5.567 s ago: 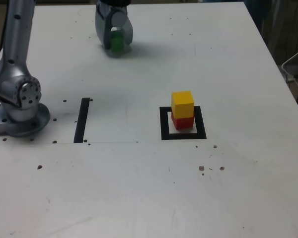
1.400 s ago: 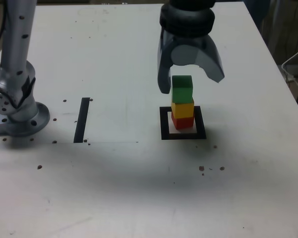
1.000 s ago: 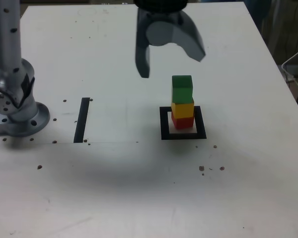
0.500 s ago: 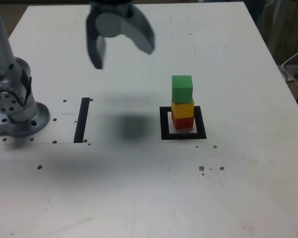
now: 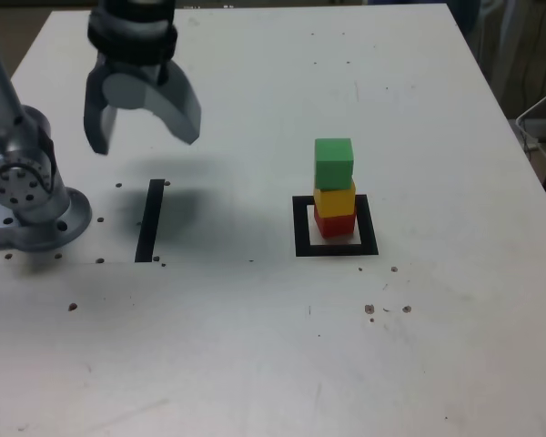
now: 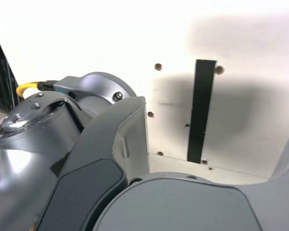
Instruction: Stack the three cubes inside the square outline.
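Green cube, yellow cube, red cube, black square outline, plain black strip.

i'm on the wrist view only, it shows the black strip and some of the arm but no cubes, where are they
Observer: In the exterior view they form one stack: a small green cube on a small yellow cube on a small red cube.
Operator: is the red one inside the outline
Observer: Yes, it stands on the white centre, with the flat black square frame around it.
Operator: and where are the jaws compared with the stack
Observer: The open grey jaws hang well off to the exterior view's left of it, apart from all three cubes.
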